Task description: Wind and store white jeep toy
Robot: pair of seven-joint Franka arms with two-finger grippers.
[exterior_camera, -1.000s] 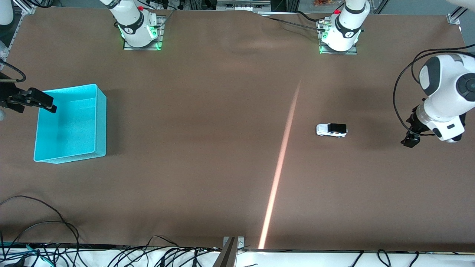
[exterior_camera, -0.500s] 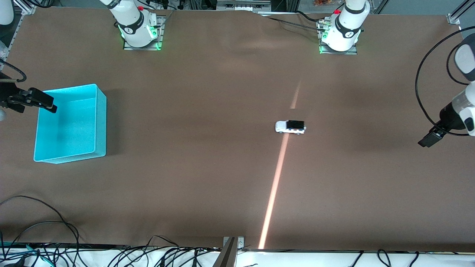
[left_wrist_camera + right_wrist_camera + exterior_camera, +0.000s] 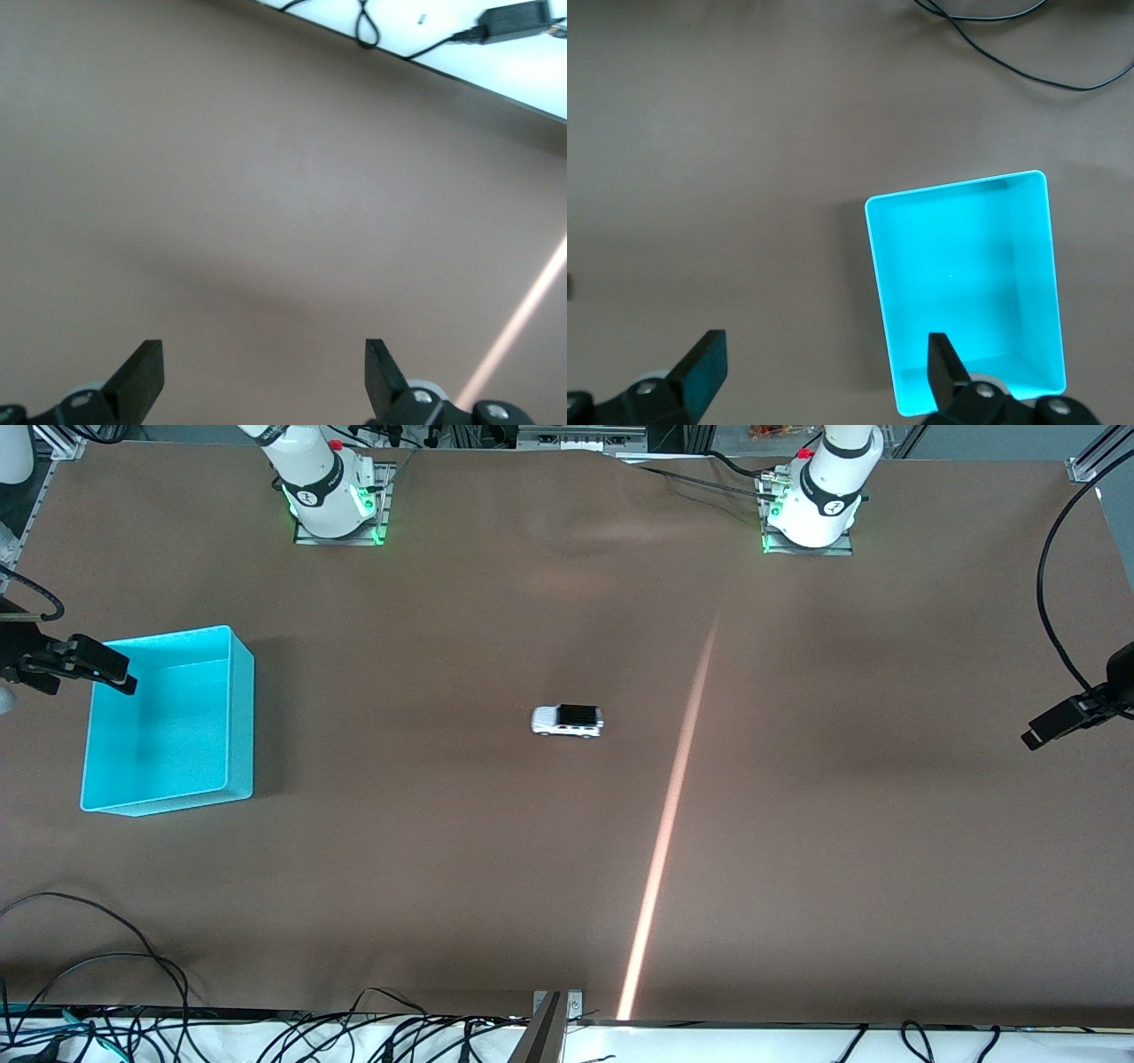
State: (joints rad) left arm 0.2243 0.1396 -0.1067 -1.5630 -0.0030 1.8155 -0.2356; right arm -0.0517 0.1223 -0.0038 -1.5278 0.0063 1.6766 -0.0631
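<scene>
The white jeep toy (image 3: 568, 721) stood alone on its wheels on the brown table (image 3: 443, 868), near the middle, touched by no gripper

From the jeep, the cyan bin (image 3: 241, 717) was at about 9 o'clock in the front view, well apart, toward the right arm's end, and a pale light stripe (image 3: 669, 824) ran on the table at about 4 o'clock. The right gripper (image 3: 819, 376) hung over the table beside the bin, fingers spread and holding nothing. The left gripper (image 3: 264, 376) hung over bare table at the left arm's end, at about 3 o'clock, also spread and released
</scene>
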